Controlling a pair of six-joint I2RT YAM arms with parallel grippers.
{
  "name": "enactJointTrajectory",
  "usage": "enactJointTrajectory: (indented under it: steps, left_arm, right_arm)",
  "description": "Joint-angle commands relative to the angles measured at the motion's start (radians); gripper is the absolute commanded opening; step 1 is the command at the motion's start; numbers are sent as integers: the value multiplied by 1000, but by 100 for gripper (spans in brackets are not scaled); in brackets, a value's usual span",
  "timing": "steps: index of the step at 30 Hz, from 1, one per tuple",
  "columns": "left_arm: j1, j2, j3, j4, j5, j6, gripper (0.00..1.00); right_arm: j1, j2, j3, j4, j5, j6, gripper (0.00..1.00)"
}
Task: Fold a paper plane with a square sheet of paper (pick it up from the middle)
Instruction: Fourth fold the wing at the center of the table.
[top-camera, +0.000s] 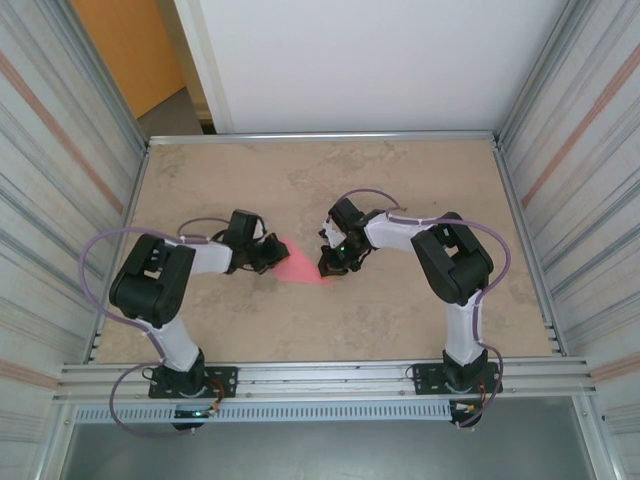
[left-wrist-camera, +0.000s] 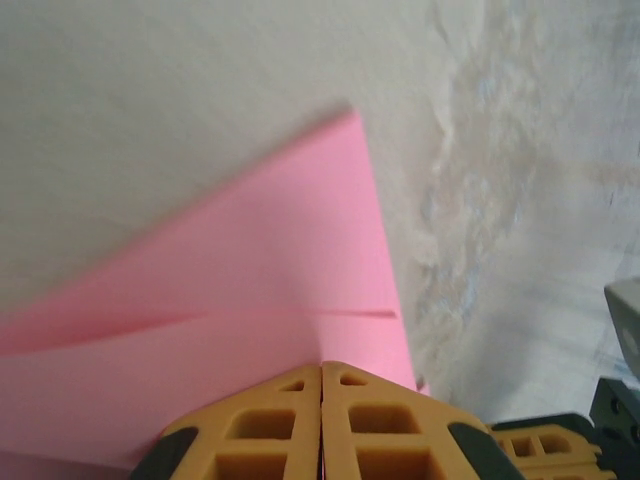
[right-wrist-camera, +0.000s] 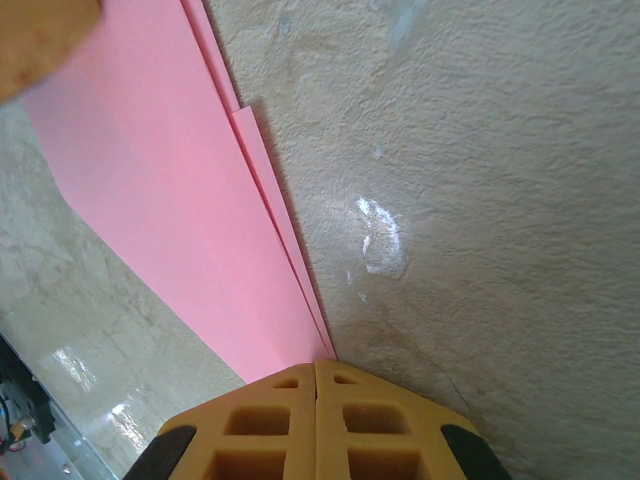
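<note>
The pink sheet of paper (top-camera: 298, 264), folded into a flat pointed wedge with layered creases, lies on the middle of the mottled beige desk (top-camera: 420, 180), between the two arms' wrists. The left jaws are pressed together, their orange fingertips (left-wrist-camera: 270, 425) over the wedge's broad part. The right jaws are likewise together, fingertips (right-wrist-camera: 270, 420) meeting at its narrow tip. Whether either pair nips the paper I cannot tell. Striped pale panels flank the desk.
</note>
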Motion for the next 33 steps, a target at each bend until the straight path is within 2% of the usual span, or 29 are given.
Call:
enactJointTrajectory:
  steps: [1,13,20,23,27,30,33]
  left_arm:
    - [68,-19,-23,-63,-76,66,10]
    - [226,-6,-1,-95,-73,135,10]
    - [250,-90,107,-224,-80,182,11]
    - [250,-162,123,-262,-78,169,15]
    - [247,-254,91,-285,-40,118,22]
    - [243,-320,40,-290,-9,77,35]
    - [243,-351,15,-315,46,72,47]
  right_arm:
    - [13,115,-86,-139,233,28,3]
    - [7,104,-89,-113,203,46,3]
    - [0,64,-51,-72,130,72,8]
    - [-4,14,4,-46,86,91,14]
    - [-3,-81,78,27,37,116,29]
    - [-7,-123,85,99,7,88,40]
    - [-17,-99,106,101,-11,28,45]
